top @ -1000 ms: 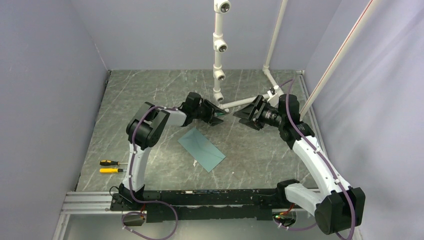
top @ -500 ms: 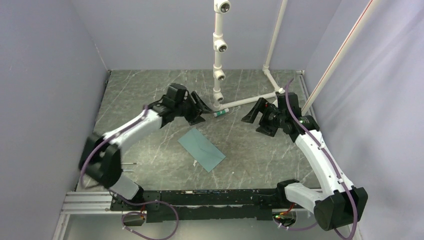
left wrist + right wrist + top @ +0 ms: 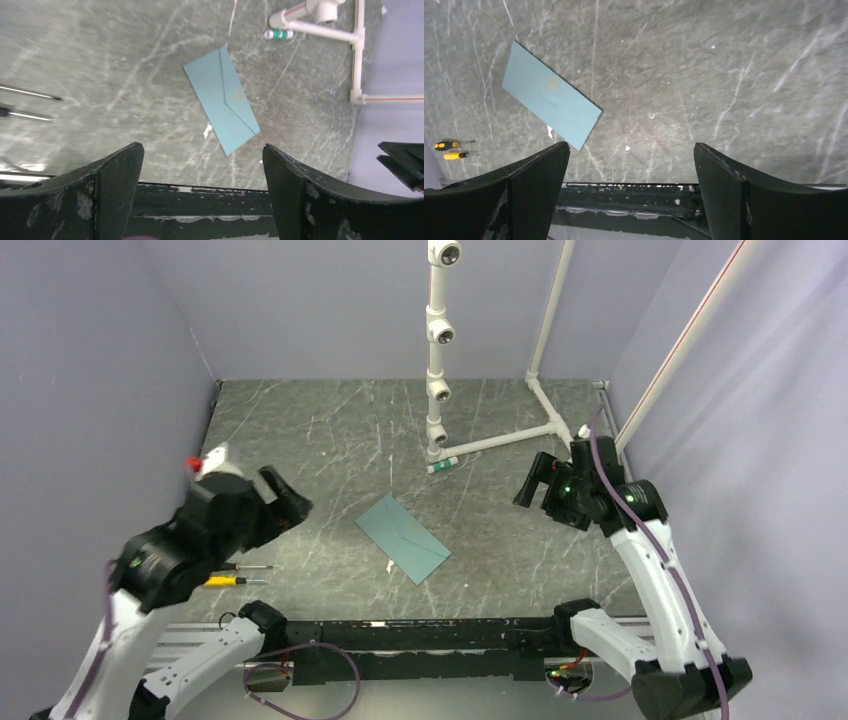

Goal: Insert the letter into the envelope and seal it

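Observation:
The teal envelope [image 3: 403, 538] lies flat on the grey marbled table, slanted, with its pointed flap folded down over the body [image 3: 223, 100] [image 3: 551, 95]. The letter is hidden; no tan sheet shows in any view. My left gripper [image 3: 287, 502] [image 3: 201, 147] hangs high over the table's left side, well left of the envelope, its jaws wide open and empty. To the envelope's right, raised above the table, my right gripper [image 3: 532, 484] [image 3: 631, 146] is also open with nothing between its fingers.
A green-and-white glue stick [image 3: 443, 464] [image 3: 279, 34] lies beside the white pipe stand [image 3: 438, 390] at the back. Two screwdrivers [image 3: 225, 580] [image 3: 451, 150] lie at front left. A small white scrap [image 3: 389, 565] sits by the envelope. The black rail [image 3: 400, 625] runs along the near edge.
Both arms drew away from the back middle near the glue stick. The left swung far left and toward the front, the right shifted right. Both grippers opened wider.

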You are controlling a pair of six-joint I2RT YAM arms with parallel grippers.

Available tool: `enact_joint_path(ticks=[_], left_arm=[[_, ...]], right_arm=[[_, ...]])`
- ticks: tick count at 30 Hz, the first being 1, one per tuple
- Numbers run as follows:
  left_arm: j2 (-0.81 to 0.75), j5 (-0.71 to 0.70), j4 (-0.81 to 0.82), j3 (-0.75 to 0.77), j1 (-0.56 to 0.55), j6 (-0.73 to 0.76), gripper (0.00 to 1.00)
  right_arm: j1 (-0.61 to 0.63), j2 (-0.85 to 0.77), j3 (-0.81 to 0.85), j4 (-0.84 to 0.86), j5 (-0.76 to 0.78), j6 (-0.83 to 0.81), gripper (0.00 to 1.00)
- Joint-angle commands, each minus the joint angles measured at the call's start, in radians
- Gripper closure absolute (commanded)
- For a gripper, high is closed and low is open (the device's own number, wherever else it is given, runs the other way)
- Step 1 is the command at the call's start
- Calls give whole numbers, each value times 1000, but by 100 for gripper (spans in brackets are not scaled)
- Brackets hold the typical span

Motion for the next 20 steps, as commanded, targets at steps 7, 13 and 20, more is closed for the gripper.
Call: enact_joint_path(ticks=[7, 13, 20], left_arm=[[-140, -206, -325, 173, -2, 255, 7], [-184, -198, -314, 189, -2, 296, 7], [-163, -155, -290, 170, -2, 308, 7]], right_arm=[[-4, -240, 125, -111, 158, -154, 0], [-3, -251, 218, -152, 173, -165, 0], [-4, -274, 217, -143, 94, -179, 0]])
